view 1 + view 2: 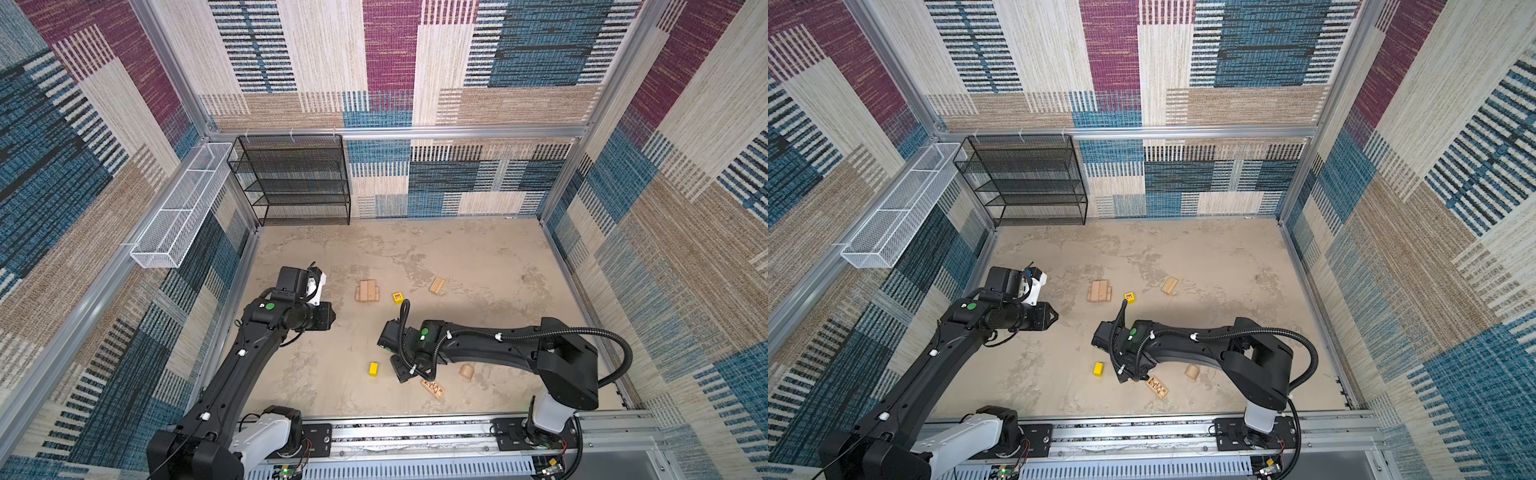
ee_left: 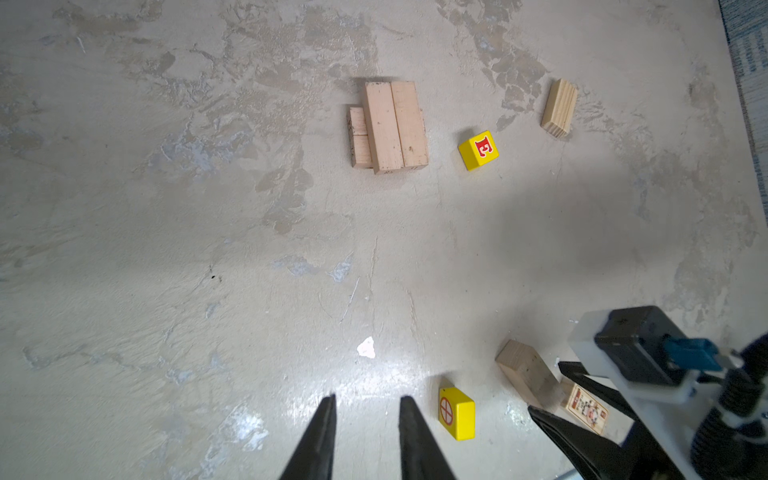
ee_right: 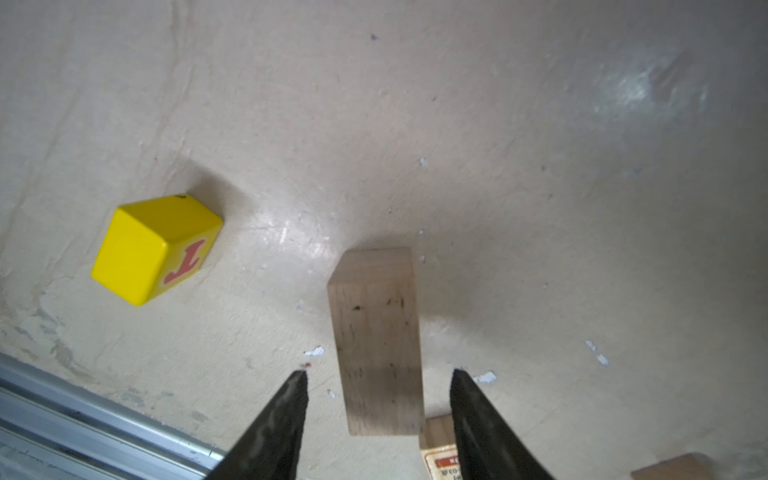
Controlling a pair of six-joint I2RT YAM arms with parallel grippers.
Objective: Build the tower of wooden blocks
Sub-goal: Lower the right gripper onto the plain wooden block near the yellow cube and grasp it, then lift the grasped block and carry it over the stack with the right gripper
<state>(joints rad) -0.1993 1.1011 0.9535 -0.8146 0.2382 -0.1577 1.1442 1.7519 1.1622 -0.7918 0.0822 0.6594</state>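
So: tower [image 1: 368,290] is a low stack of smooth tan oblongs, two long ones side by side on shorter ones, mid-table and a bit left of centre. Just right of it sits a glossy yellow cube [image 2: 478,150] with a red E. Further right and apart is a ridged tan block [image 2: 559,108]. Near the front rail are a second yellow block [image 3: 156,249], a plain tan oblong [image 3: 378,340] lying flat, a printed block [image 1: 433,388] at its end (contact unclear), and a rounded tan piece [image 1: 467,371]. Right arm folds inward, wrist pitched down; right gripper [image 3: 379,374] straddles the tan oblong with a gap each side, holding nothing. Left arm reaches in from front-left, off the mottled table [image 1: 478,257]. Left gripper [image 2: 369,398] has jaws slightly parted and is empty. Both top views hide the tan oblong under the right wrist; only the wrist views show it.
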